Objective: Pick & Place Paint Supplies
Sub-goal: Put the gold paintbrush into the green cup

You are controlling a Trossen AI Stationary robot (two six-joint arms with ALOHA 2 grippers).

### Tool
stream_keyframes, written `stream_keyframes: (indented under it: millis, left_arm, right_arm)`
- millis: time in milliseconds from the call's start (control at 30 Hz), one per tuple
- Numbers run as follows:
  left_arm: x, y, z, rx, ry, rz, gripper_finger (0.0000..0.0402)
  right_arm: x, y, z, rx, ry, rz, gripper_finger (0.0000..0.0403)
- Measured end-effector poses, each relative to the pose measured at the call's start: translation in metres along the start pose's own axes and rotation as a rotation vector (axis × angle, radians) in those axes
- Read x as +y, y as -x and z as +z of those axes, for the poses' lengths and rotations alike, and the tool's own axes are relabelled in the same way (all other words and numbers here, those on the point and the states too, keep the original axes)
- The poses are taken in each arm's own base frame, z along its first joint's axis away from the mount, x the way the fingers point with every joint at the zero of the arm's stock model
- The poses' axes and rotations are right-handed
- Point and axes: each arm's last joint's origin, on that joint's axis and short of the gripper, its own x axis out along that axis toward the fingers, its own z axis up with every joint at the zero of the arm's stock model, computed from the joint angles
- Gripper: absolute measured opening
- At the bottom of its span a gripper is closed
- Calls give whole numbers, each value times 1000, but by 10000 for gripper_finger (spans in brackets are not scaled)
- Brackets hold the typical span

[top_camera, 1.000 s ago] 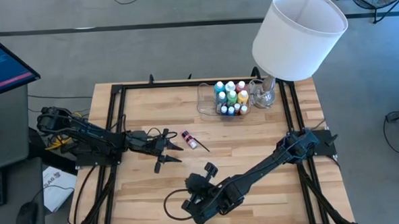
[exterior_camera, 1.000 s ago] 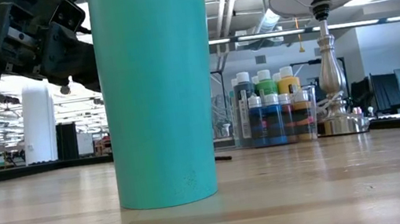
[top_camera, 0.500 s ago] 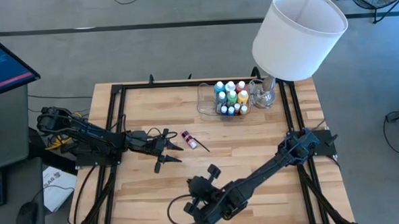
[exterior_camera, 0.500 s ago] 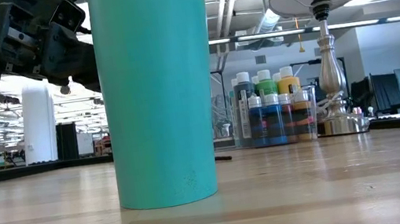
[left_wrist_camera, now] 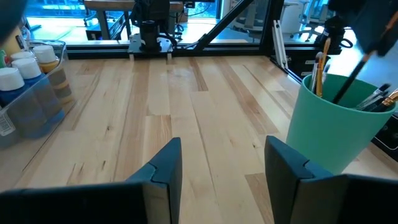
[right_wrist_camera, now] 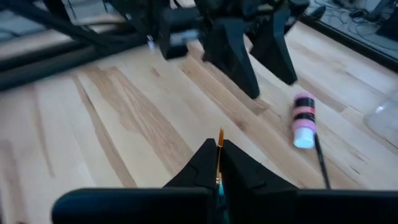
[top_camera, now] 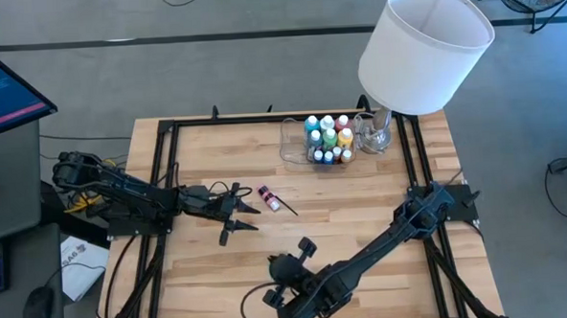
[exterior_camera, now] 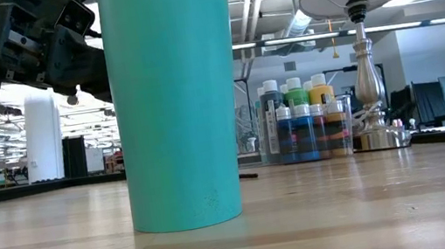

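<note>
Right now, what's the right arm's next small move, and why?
Probably open the right gripper and let the thin brush drop: the gripper is shut on it, and in the left wrist view the brush already slants down into the teal cup among other brushes.

My light wood table [top_camera: 362, 199] has black rails. Clear tray [top_camera: 297, 144] of paint bottles [top_camera: 329, 138] at upper centre of the high view, lamp base [top_camera: 378, 136] just right of it. Pink bottle [top_camera: 268, 196] lies mid-table, thin brush [top_camera: 288, 207] beside it. Teal cup [exterior_camera: 174, 105] stands at lower centre.
</note>
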Motion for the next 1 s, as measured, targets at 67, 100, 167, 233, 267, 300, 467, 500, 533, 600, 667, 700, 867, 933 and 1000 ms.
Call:
stream_keyframes:
  millis: [67, 100, 167, 233, 267, 300, 467, 500, 533, 600, 667, 700, 867, 933, 1000]
  left_arm:
    - [0, 0, 0, 0, 0, 0, 121]
    - [0, 0, 0, 0, 0, 1, 121]
    - [0, 0, 0, 0, 0, 0, 121]
    - [0, 0, 0, 0, 0, 1, 121]
    - [0, 0, 0, 0, 0, 1, 121]
    - [0, 0, 0, 0, 0, 1, 121]
    - [0, 0, 0, 0, 0, 0, 121]
    - [0, 0, 0, 0, 0, 0, 121]
    - [0, 0, 0, 0, 0, 0, 121]
    - [0, 0, 0, 0, 0, 1, 121]
    - [0, 0, 0, 0, 0, 1, 121]
    - [0, 0, 0, 0, 0, 1, 121]
    - [0, 0, 0, 0, 0, 1, 121]
    - [0, 0, 0, 0, 0, 1, 121]
    - [0, 0, 0, 0, 0, 1, 121]
  right_arm:
    - [4, -4, -3, -7, -10, 3, 5]
    - [4, -5, -5, -4, -2, -2, 7]
    - [4, -7, -9, 6, 11, -7, 10]
    - [5, -8, -9, 8, 0, -6, 11]
    - [4, -8, -9, 7, 0, -7, 11]
    - [4, -8, -9, 8, 0, -7, 10]
    - [4, -7, -10, 9, 2, -8, 8]
    - [4, -8, -10, 10, 3, -8, 9]
    - [4, -8, -10, 11, 3, -8, 10]
    - [5, -7, -10, 10, 3, -7, 12]
    - [5, -7, -11, 11, 4, -6, 12]
    - [5, -6, -11, 11, 4, -5, 11]
    - [6, -4, -12, 10, 7, -1, 8]
    - [6, -4, -13, 10, 9, -2, 9]
    - [8, -8, -17, 10, 15, -8, 10]
